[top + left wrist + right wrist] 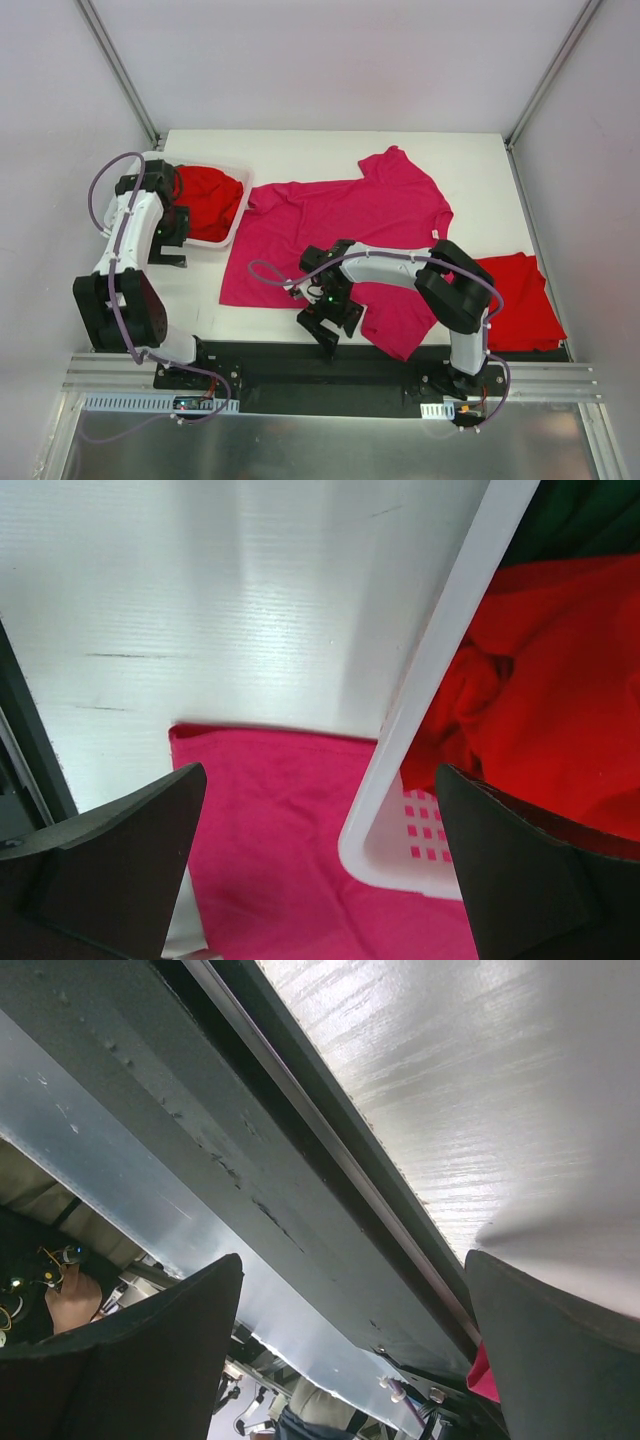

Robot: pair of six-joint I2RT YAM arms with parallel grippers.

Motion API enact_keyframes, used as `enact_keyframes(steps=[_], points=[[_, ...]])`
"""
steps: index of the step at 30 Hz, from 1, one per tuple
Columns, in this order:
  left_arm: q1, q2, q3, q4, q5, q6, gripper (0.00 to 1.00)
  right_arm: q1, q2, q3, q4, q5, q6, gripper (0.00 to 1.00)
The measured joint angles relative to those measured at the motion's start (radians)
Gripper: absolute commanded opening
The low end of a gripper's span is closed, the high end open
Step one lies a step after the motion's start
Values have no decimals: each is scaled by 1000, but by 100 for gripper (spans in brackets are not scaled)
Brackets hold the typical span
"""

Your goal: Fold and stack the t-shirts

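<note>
1. Magenta t-shirt (340,225) lies spread out mid-worktop (300,150), unfolded.
2. Left jaws gape wide, empty, above the white basket (238,215) corner; red t-shirts (205,200) are heaped inside.
3. Right jaws are wide apart at the worktop's near edge, beside the magenta hem.
4. Another red t-shirt (520,300) lies far right.

a white table (480,175) sits between pale walls (330,60). metal posts (120,70) rise at its far corners. a black strip (280,365) lines its near edge.
</note>
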Motion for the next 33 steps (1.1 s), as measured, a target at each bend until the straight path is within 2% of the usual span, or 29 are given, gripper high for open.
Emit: enact_keyframes(steps=[4,5,6,7,8,10,13,15,21,24,27,33], points=[[26,97,19,22,0,32,99,0,-1,0,0,5,0,96],[33,126,25,30,1,42,92,0,-2,-2,1,8,0,96],[42,153,29,39,3,54,78,0,-4,-5,1,10,-1,96],[50,174,32,43,9,59,41,0,-7,-8,1,11,-1,96],[59,198,33,50,17,71,0,0,-9,-12,1,12,-1,96],[80,241,42,75,39,105,0,0,-11,-17,-1,17,-1,96],[89,311,150,63,77,234,0,0,-12,-19,1,20,0,96],[90,367,259,52,84,319,0,0,-15,-24,2,23,0,96],[101,573,711,-11,93,666,0,0,-19,-30,16,24,5,96],[92,624,853,-52,89,809,0,0,-19,-30,27,17,9,96],[86,628,858,-77,87,923,0,1,-18,-29,28,7,9,96],[83,666,696,-102,47,1028,0,3,-18,-24,23,-5,8,96]])
